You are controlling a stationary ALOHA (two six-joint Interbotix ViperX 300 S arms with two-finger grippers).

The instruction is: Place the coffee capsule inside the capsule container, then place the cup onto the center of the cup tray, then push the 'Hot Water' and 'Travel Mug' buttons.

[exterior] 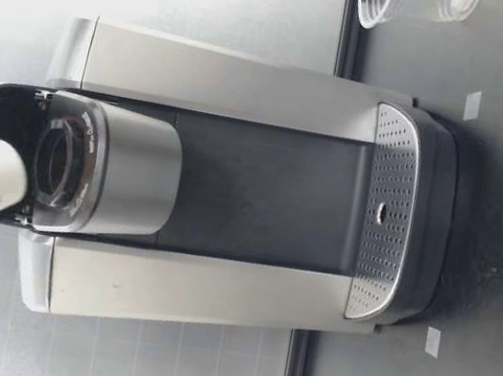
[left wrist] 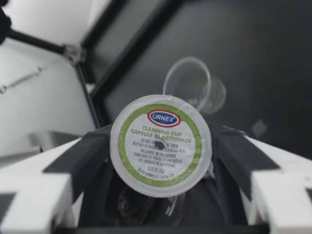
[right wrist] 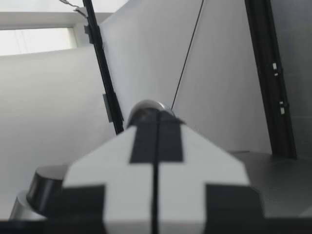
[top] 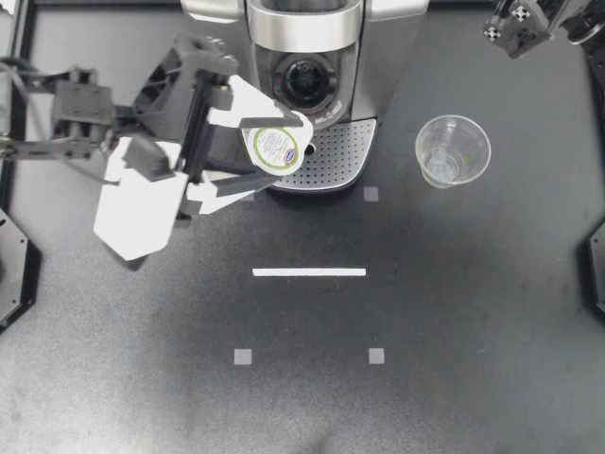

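1. Left claw (top: 272, 157): the main hazard is a slipped grip. The claw is clenched on the capsule (top: 278, 148), and the left wrist view shows one finger (left wrist: 83, 161) on each side of the body, below the rim. The hold covers little of the body, so a bump would probably twist the capsule.
2. Capsule: it hangs in the air beside the head of the coffee machine (top: 312, 38), with the foil lid up. It is not yet in the capsule holder (top: 304, 83). If it goes down off centre or tilted, the rim may catch the holder's edge. The capsule may then sit crooked or drop onto the cup tray (top: 331, 156).
3. Coffee machine: the wide claw fingers are near the head and could strike it on approach.
4. Cup (top: 452, 151): it stands upright on the table (top: 302, 397), apart from the machine and not on the tray. It looks light and would tip easily.
5. Right claw (top: 518, 28): its fingers are pressed together on nothing, well apart from the cup.
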